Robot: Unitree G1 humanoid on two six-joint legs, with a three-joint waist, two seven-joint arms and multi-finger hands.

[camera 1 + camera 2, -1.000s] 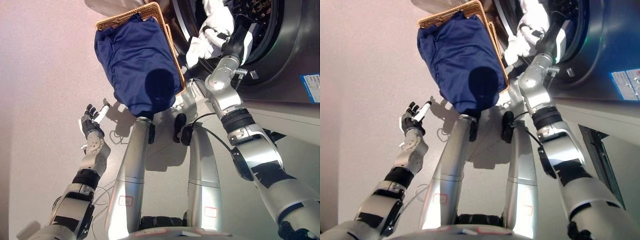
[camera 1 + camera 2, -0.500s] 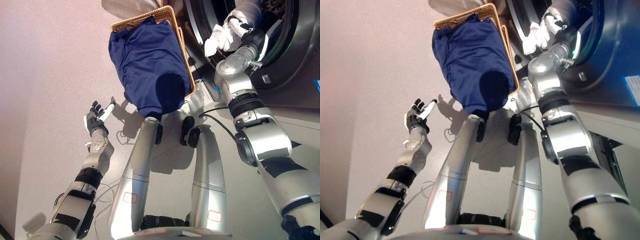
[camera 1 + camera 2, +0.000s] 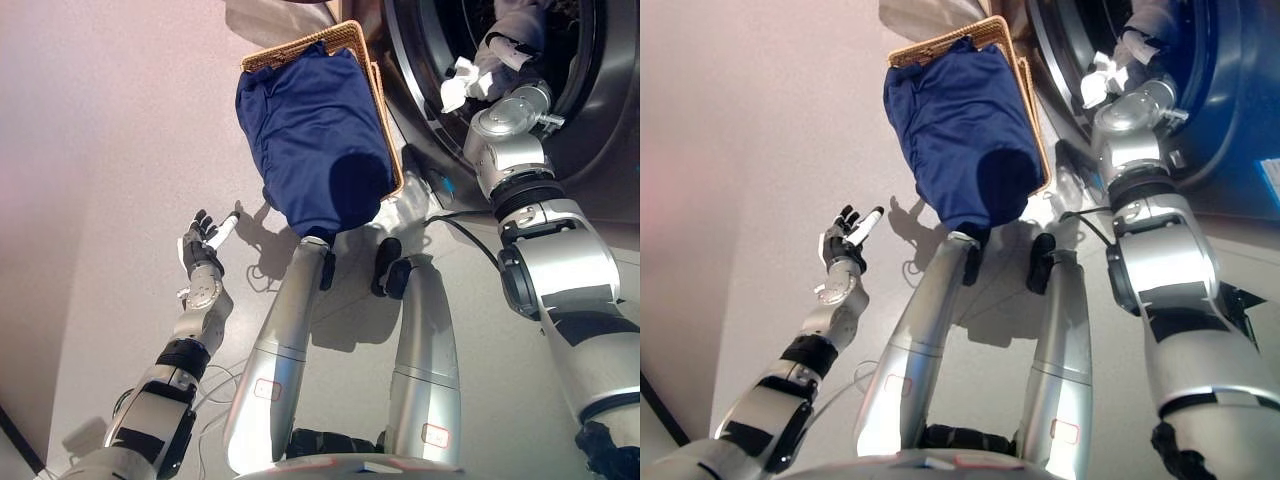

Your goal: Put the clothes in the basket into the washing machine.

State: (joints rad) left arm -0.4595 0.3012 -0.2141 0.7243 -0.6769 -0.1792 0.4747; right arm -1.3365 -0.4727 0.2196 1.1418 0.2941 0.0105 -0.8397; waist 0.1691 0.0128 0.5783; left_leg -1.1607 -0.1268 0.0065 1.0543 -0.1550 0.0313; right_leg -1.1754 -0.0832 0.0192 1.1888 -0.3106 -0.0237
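Note:
A wicker basket (image 3: 352,35) stands on the floor by the washing machine (image 3: 605,150), filled by a navy blue garment (image 3: 310,125) that hangs over its near end. My right arm reaches up into the machine's round opening (image 3: 420,90). My right hand (image 3: 497,72) is curled on a white garment (image 3: 462,84) just inside the drum; cloth hides most of its fingers. My left hand (image 3: 203,252) hovers over the floor left of the basket, open, fingers spread, holding nothing.
The basket's right side sits close against the machine's front. A label (image 3: 1270,182) is stuck on the machine's panel at the right. Pale floor (image 3: 110,150) stretches left of the basket. A dark edge (image 3: 18,445) crosses the lower left corner.
The view has shifted. My right hand has carried the white garment from the door rim deeper into the drum. My left hand stays open in the same pose.

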